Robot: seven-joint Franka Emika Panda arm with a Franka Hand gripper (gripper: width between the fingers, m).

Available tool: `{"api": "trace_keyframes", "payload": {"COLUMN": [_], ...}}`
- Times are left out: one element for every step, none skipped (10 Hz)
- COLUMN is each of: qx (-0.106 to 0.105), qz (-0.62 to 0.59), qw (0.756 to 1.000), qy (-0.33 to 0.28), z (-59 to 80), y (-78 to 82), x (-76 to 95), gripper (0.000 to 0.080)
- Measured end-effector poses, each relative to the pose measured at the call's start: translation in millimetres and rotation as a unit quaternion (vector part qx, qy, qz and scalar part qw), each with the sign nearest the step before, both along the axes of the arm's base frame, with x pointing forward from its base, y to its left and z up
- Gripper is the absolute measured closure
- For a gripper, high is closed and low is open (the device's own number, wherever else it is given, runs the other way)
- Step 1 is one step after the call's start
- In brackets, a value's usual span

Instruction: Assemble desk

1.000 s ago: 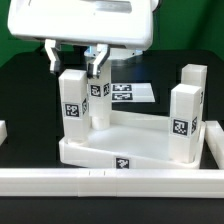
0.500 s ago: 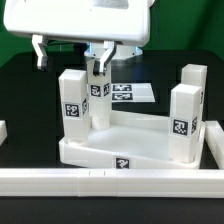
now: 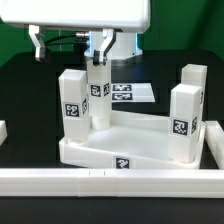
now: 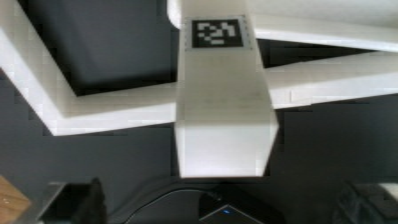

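White desk top (image 3: 125,150) lying upside down on the black counter (image 3: 30,95), near the low white rail (image 3: 110,180) along the front edge. Four white square legs standing upright in its corners, each with a black-and-white tag: one at the near corner on the exterior view's left (image 3: 72,100), one behind it (image 3: 97,95), one at the near corner on the exterior view's right (image 3: 183,120), one farther back on that side (image 3: 193,80).

Directly above the near leg on the exterior view's left — the jaws (image 3: 70,42), spread wide, holding nothing. One finger (image 3: 40,42) well off to the exterior view's left, the other (image 3: 101,45) off to the exterior view's right of that leg; contact with the leg not possible to tell. Seen from the wrist view, the same leg (image 4: 226,110) rising toward the camera, tag on its face, the rim of the desk top (image 4: 107,105) below it, and a dark finger (image 4: 75,200) to one side, apart from the leg.

Behind the desk top, flat on the counter — the marker board (image 3: 130,92) with several tags.
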State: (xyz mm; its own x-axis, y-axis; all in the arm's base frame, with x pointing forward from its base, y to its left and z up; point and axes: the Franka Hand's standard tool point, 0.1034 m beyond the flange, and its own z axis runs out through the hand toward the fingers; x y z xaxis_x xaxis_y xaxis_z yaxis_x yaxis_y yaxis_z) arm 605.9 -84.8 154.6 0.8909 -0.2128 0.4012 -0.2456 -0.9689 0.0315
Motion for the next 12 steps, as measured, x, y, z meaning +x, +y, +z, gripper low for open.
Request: {"api": "trace_keyframes", "payload": {"qx": [0.009, 0.027, 0.037, 0.049, 0.057, 0.069, 0.073, 0.071, 0.071, 0.070, 0.069, 0.069], "qz": [-0.001, -0.004, -0.005, -0.007, -0.009, -0.010, -0.011, -0.009, -0.007, -0.006, -0.006, -0.007], "qw": [0.999, 0.996, 0.994, 0.988, 0.983, 0.974, 0.969, 0.969, 0.969, 0.969, 0.969, 0.969], "qy": [0.033, 0.080, 0.106, 0.146, 0.176, 0.217, 0.237, 0.237, 0.236, 0.237, 0.237, 0.238], "z": [-9.6, -12.2, -10.0, -13.5, -16.5, -18.3, -18.8, -20.9, -21.2, -22.4, -25.0, -26.7], "y": [-0.5, -0.1, -1.2, -2.3, -3.3, -3.0, -3.8, -2.5, -0.4, 0.3, -0.1, -0.6], "x": [-6.3, -7.7, -3.5, -5.2, -6.7, -8.8, -5.3, -2.2, -1.6, -1.6, -2.0, -2.7], "gripper": [0.0150, 0.0150, 0.0150, 0.0150, 0.0150, 0.0150, 0.0150, 0.0150, 0.0150, 0.0150, 0.0150, 0.0150]}}
